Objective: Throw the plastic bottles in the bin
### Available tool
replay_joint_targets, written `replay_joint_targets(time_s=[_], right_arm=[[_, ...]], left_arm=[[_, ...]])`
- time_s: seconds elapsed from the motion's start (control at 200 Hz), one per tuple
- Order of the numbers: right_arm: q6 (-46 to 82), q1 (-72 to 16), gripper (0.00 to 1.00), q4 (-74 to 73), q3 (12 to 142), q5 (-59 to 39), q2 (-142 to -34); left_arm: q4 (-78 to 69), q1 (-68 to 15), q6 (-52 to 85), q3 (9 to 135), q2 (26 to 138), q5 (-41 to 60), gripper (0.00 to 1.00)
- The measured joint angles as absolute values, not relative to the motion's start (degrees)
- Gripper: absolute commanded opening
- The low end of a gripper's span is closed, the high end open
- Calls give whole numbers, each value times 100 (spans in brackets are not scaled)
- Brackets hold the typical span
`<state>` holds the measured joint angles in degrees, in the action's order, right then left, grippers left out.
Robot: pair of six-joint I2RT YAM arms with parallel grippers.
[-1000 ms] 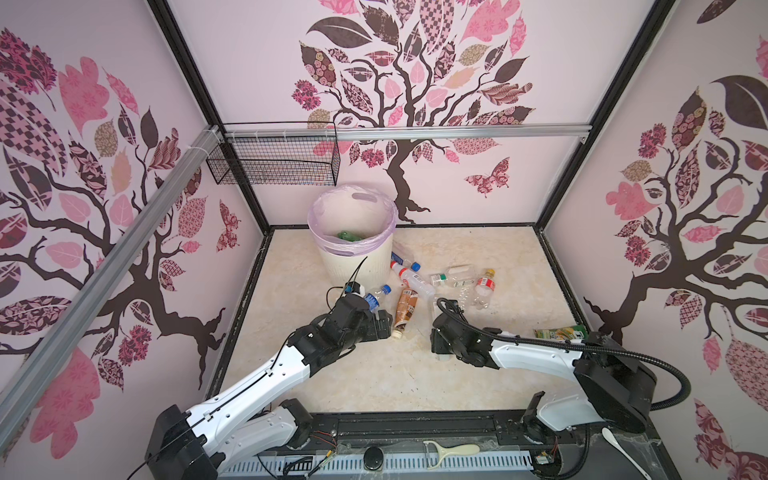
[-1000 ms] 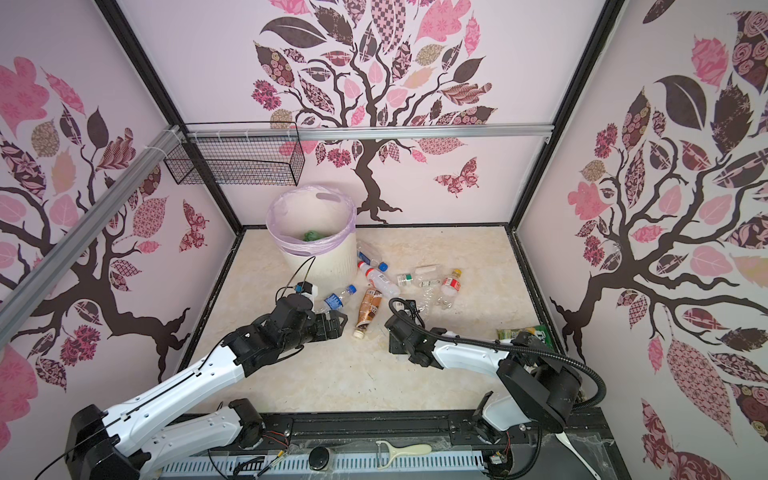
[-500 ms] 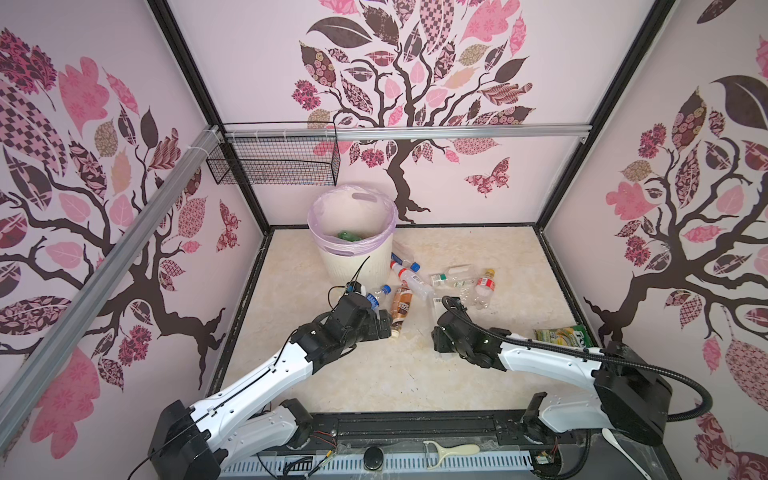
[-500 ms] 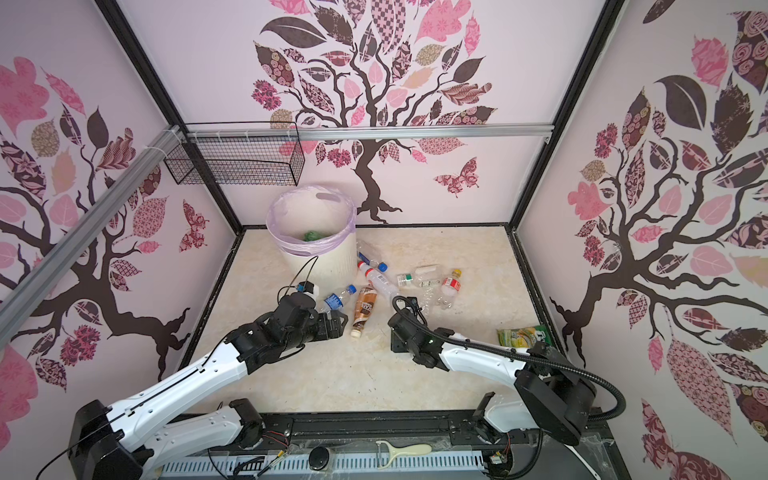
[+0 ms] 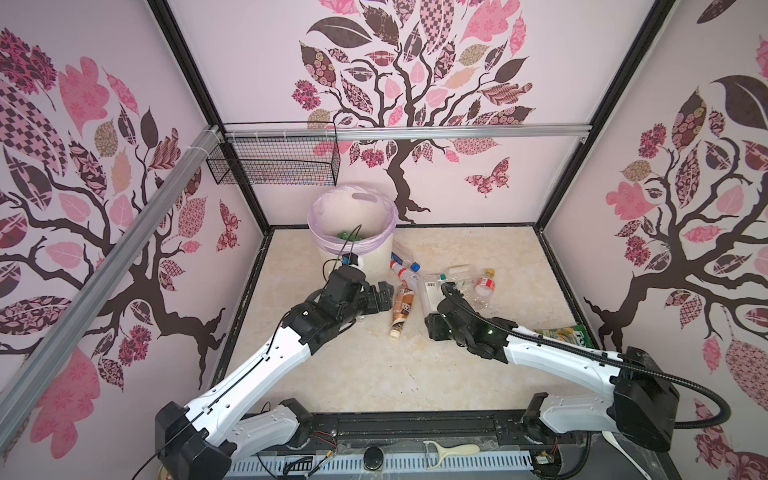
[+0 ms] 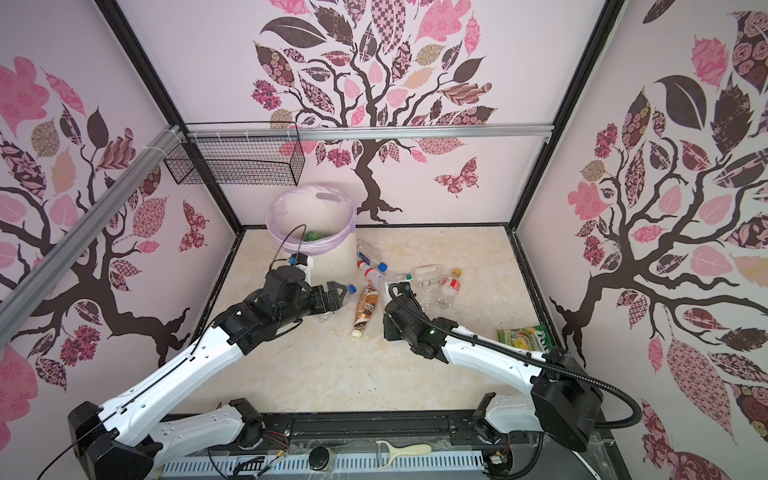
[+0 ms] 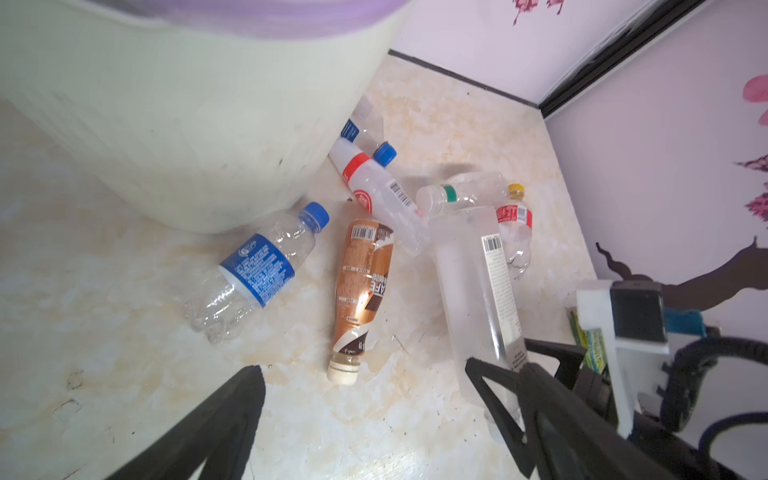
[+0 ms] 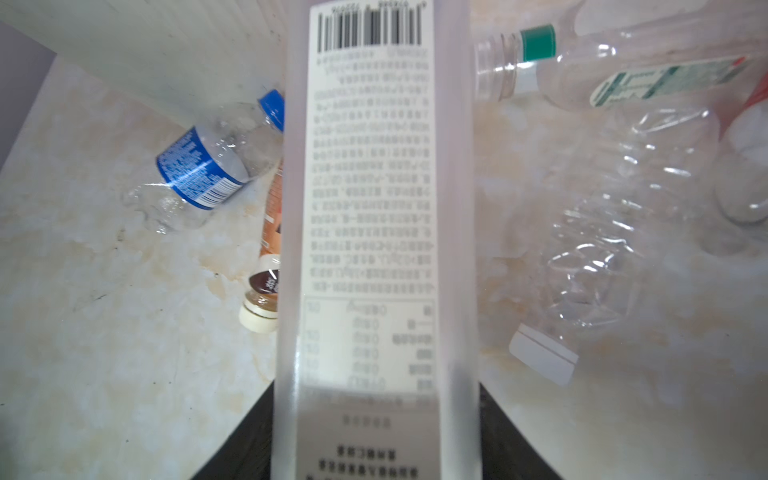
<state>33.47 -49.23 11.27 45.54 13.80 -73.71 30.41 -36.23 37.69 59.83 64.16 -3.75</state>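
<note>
Nearest of all, a cream peeler (image 5: pixel 451 451) is lying on the front rail. Moving onto the tabletop (image 5: pixel 374 374), the right gripper (image 8: pixel 376 415) is squeezing the frosted bottle (image 7: pixel 473 282) by its near end, jaws pressing on both sides, partway closed. Off at the right edge, a green-yellow snack packet (image 5: pixel 565 334) is lying flat. The left gripper (image 7: pixel 365 407) is hovering over bare tabletop with its jaws spread wide, gripping nothing, just short of the cream cap of the brown bottle (image 7: pixel 365 286). That one is lying flat between the two grippers. Beside it the blue-labelled bottle (image 7: pixel 257 270) is lying with its cap pointing at the foot of the bin (image 5: pixel 374 262). Further on, the red-banded bottle (image 7: pixel 374 187), the green-ringed bottle (image 7: pixel 465 191) and the yellow-capped bottle (image 7: pixel 513 224) are crowding around the frosted bottle's far end, mid-tabletop. The bin is standing at the back edge, left of centre, with a green bottle (image 5: pixel 344 235) showing inside. Above it, a wire basket (image 5: pixel 274 166) is hanging.
</note>
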Motion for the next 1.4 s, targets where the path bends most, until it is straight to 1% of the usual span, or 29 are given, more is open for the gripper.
replay_joint_targets(time_s=[0.095,0.44,0.75,0.965,1.17,1.315,1.4], right_arm=[[3242,-4923,52,1024,4694,1295,-7271],[2989,-4923,52,757,5168,1015,-7142],[3000,-4932,52,596,5332,718,-6823],[3039,-4932,52,410,5330,526,-6788],[3065,-4932,52,257,5332,397,-6722],[3063,-4932,52,226,5332,314,-6676],[3061,-4932,52,202,5332,279,-6672]], left_arm=[[2941,-3457,3767,6222,6587,-185,98],[2449,-3448,3959,6845,7279,674,98],[2058,-3448,4211,7299,7690,910,98],[1872,-3448,4342,7496,7950,1000,98],[1857,-3448,4427,7496,8128,1066,92],[1813,-3479,4495,7546,8208,1096,83],[1789,-3524,4510,7664,8291,1094,76]])
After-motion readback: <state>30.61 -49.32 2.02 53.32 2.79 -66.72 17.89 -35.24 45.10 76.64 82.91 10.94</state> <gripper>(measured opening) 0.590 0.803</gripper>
